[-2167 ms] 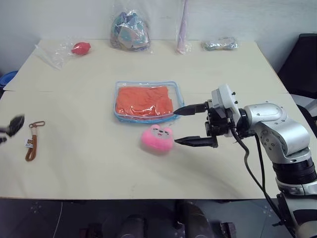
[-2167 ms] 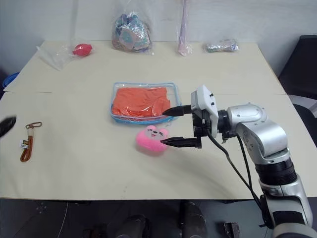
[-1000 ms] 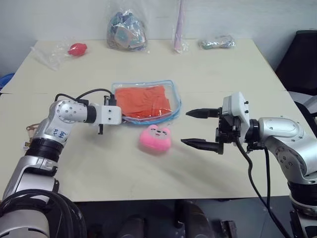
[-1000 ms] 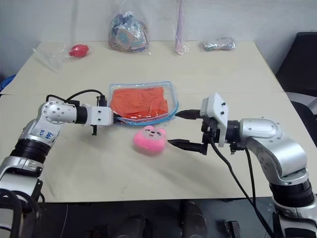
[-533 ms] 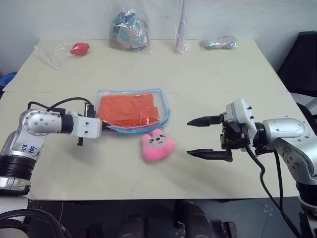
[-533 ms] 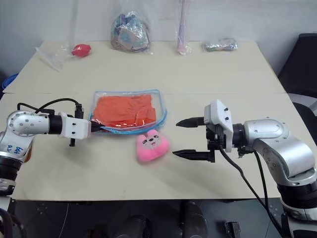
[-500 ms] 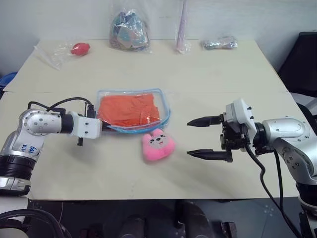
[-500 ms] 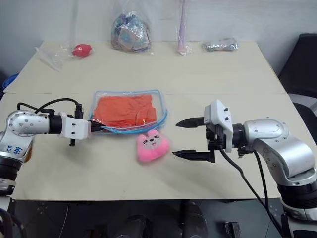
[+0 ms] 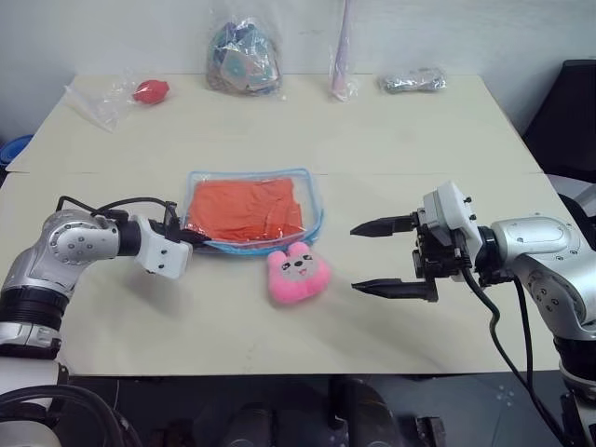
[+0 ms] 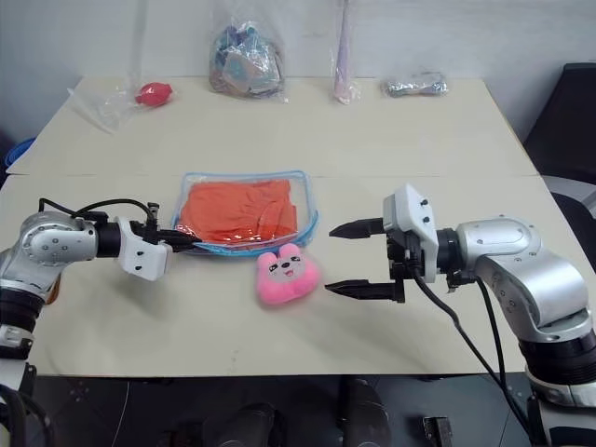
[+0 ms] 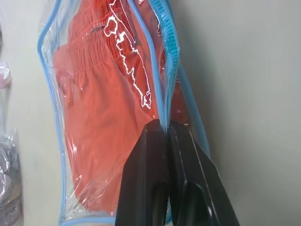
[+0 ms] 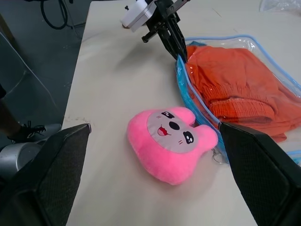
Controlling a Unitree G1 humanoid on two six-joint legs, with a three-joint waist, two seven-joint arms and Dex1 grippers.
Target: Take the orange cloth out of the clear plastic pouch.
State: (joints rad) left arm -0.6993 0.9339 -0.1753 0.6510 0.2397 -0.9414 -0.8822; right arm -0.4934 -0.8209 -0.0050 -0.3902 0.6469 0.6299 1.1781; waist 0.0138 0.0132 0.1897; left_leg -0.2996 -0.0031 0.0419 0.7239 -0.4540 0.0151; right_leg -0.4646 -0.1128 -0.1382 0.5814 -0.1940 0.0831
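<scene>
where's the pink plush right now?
In the head views the pink plush toy lies on the table near its front middle, just in front of the clear plastic pouch, between the left hand and the open right hand.

We find no legible text, label, brand, number or sign on any item in these views. The pink plush toy (image 12: 170, 143) bears only a printed cartoon face, no lettering. The clear plastic pouch (image 11: 165, 70) carries no readable marking.
</scene>
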